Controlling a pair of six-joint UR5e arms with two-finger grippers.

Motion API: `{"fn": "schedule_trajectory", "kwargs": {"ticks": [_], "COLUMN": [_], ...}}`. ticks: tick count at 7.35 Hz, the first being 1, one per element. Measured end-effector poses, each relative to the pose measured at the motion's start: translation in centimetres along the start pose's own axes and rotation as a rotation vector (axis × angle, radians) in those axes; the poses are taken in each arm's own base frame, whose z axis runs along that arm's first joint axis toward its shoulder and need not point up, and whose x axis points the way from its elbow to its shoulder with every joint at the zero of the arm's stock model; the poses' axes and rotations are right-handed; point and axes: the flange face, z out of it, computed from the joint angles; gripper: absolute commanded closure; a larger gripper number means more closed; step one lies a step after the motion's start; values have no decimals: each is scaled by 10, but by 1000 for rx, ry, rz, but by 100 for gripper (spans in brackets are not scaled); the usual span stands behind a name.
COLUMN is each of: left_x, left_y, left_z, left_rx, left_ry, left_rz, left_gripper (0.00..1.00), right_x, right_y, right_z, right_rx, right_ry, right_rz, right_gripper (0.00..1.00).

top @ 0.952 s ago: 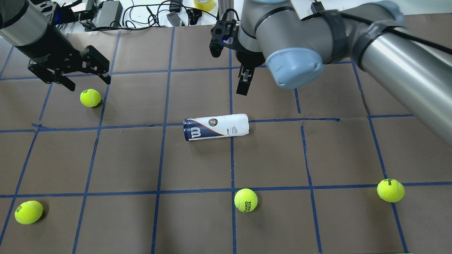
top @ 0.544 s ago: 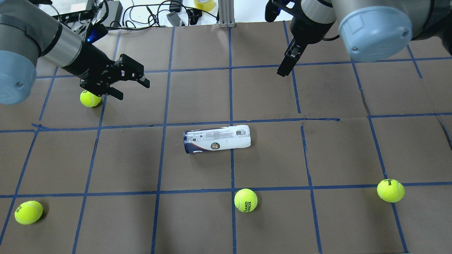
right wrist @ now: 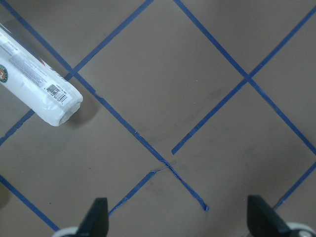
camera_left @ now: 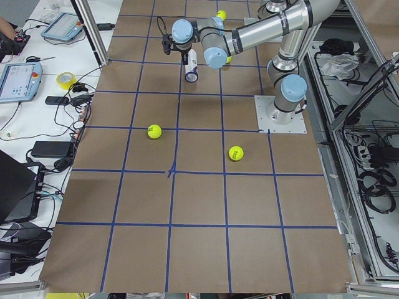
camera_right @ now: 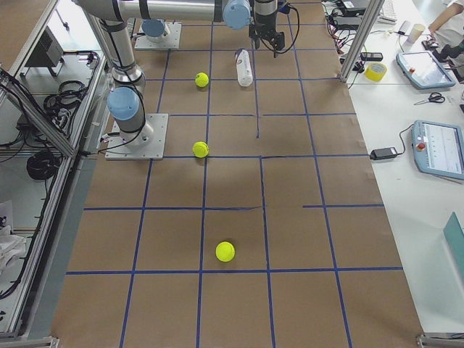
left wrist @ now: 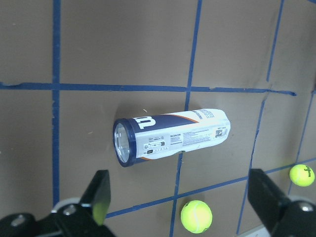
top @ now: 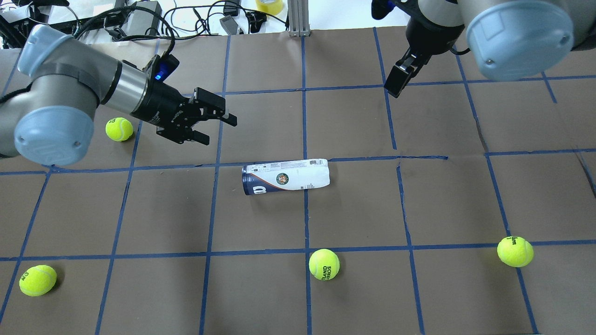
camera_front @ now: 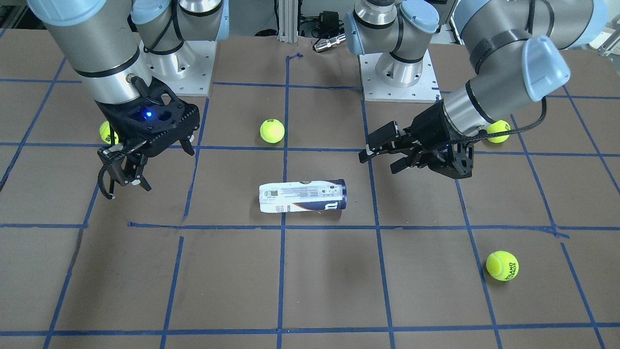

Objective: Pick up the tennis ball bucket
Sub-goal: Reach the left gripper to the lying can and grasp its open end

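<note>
The tennis ball bucket (top: 285, 177) lies on its side mid-table, its dark blue rim end pointing to the robot's left. It also shows in the front view (camera_front: 302, 196), the left wrist view (left wrist: 170, 137) and, as its white end only, the right wrist view (right wrist: 37, 81). My left gripper (top: 216, 128) is open and empty. It hovers beyond and to the left of the rim end, to its right seen from the front (camera_front: 380, 161). My right gripper (top: 396, 86) is open and empty, high over the far right squares, well away from the bucket (camera_front: 123, 183).
Several yellow-green tennis balls lie around: one behind the left arm (top: 119, 129), one near centre (top: 324, 264), one near right (top: 515, 251), one near left (top: 37, 280). Cables, power bricks and a tape roll (top: 270, 5) line the far table edge.
My left gripper has swung right toward the bucket's rim end. My right gripper has moved away from above the bucket to the far right. The bucket has rolled slightly and shows a different label face.
</note>
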Motion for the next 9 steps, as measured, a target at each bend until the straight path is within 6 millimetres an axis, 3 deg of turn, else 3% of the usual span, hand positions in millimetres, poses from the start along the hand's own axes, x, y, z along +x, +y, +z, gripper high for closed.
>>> {"fn": "schedule_trajectory", "kwargs": {"ticks": [4,7,9], "left_x": [-52,-72,-78], "left_y": [-7,-15,-11], "left_z": [68,97,111], "left_rx": [-65,-101,-125], "left_ry": [48,105,121], "left_rz": [21,6,-11], "left_gripper": [0,0,0], "right_x": [-9,-15,-2], "right_y": [19,35,45], "right_z": [-17,-23,-24], "right_rx": [-52,-93,-107], "right_ry": [-8,-14,-14], "right_rz": [355,619,711], "right_gripper": [0,0,0]}}
